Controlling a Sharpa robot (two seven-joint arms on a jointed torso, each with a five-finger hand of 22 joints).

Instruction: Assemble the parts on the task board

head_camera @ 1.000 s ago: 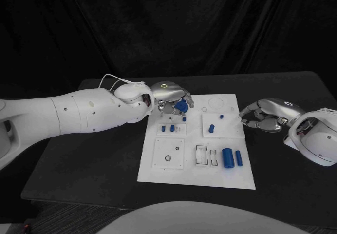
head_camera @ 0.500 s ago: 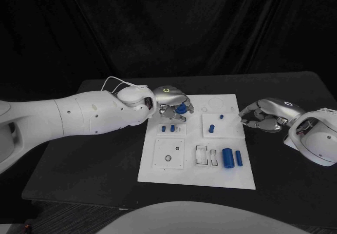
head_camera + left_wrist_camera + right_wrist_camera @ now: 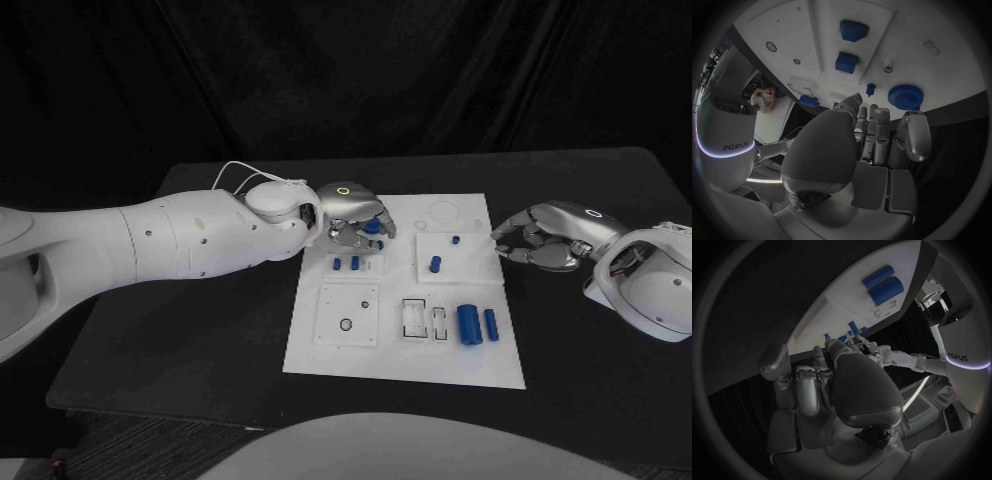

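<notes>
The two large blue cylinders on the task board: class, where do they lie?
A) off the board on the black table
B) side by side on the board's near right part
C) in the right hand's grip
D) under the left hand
B: the two large blue cylinders lie side by side on the white task board, in its near right part, away from both hands.

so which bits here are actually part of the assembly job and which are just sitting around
Part of the job:
- task board
- blue round gear, lying on the board by the left hand
- two large blue cylinders
- small blue pegs
- blue peg

Just there:
- black table
- right hand, off the board, fingers curled on nothing
</notes>
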